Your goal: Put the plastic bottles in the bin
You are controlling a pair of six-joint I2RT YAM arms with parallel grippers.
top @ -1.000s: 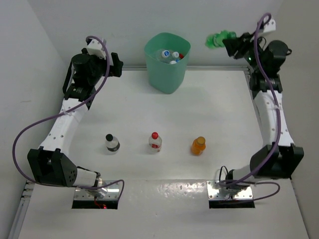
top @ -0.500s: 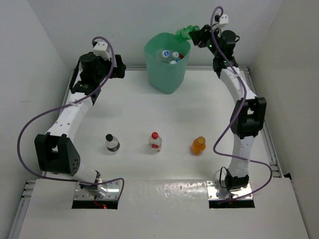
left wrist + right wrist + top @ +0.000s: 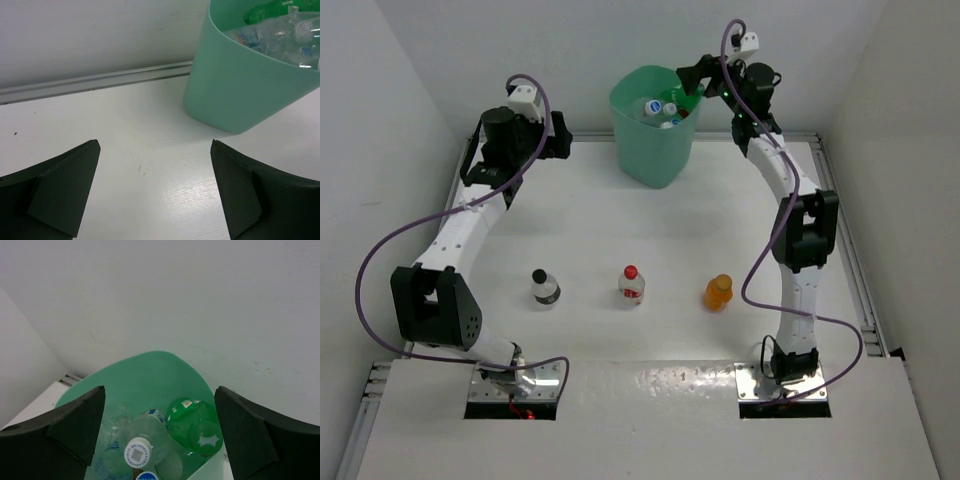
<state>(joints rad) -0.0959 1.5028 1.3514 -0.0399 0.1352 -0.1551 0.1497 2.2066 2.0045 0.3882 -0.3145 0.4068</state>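
I hold the right hand point(image 3: 160, 389) spread wide and empty above the bin point(image 3: 650, 150). The green bottle point(image 3: 192, 425) lies inside the bin on the clear ones, so that drop looks done. The left hand point(image 3: 155, 143) hangs wide and empty beside the bin. The black-cap bottle point(image 3: 546, 288), red-cap bottle point(image 3: 631, 285) and orange bottle point(image 3: 719, 292) stand on the worktop point(image 3: 620, 220), well in front of the bin.

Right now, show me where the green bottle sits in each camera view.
Top external: the green bottle is inside the bin, against its right rim.
Left wrist: top right corner, lying in the bin.
Right wrist: bottom, right of centre, cap toward the camera.
Shared landmark: the bin's mint-green rim.
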